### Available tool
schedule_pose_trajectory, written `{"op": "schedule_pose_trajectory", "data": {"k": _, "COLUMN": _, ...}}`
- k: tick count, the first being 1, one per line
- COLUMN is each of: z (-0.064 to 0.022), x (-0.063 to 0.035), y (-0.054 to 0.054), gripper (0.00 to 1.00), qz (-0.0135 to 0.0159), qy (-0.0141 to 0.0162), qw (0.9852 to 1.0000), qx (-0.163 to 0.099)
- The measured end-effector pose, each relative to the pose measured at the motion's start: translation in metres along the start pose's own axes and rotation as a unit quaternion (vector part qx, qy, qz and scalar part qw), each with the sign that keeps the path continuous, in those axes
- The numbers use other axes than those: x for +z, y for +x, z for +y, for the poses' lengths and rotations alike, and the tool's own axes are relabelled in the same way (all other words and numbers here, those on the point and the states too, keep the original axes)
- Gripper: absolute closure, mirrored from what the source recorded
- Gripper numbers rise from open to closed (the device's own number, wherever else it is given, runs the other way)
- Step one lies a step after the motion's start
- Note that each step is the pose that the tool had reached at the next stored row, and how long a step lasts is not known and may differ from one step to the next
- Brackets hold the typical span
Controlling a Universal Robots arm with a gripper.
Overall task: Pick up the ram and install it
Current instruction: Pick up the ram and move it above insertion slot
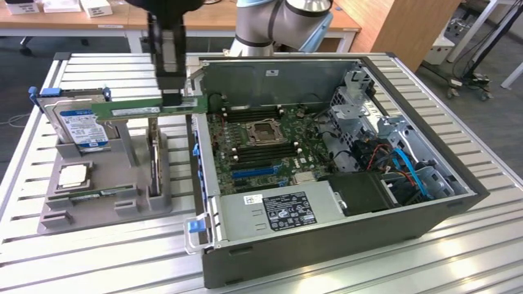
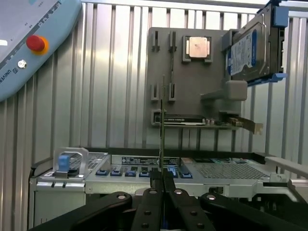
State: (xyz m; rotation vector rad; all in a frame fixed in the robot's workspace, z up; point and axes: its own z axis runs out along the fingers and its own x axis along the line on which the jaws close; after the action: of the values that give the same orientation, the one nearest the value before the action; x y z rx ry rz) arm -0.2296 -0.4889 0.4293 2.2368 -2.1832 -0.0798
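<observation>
Black two-finger gripper (image 2: 162,177): closed on long thin green ram stick (image 1: 131,110), held level by its top edge, probably keeping its contacts free, above grey slotted holder (image 1: 61,211) containing blue-labelled hard drive (image 1: 82,125) and square silver processor (image 1: 73,176). Exterior view's right: open grey computer case (image 1: 327,245), green motherboard (image 1: 270,144) inside.

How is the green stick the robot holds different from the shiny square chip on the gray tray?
The ram is long, narrow and green; the chip is square and silvery. The ram hangs in the air, on edge, pinched by the gripper; the chip lies flat in the tray. Both are thin, flat parts.
</observation>
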Motion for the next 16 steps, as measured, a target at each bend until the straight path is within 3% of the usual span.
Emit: {"op": "schedule_pose_trajectory", "data": {"k": 16, "z": -0.0728, "x": -0.0034, "y": 0.002, "gripper": 0.88, "qz": 0.0, "qy": 0.0, "qw": 1.0, "qx": 0.0}}
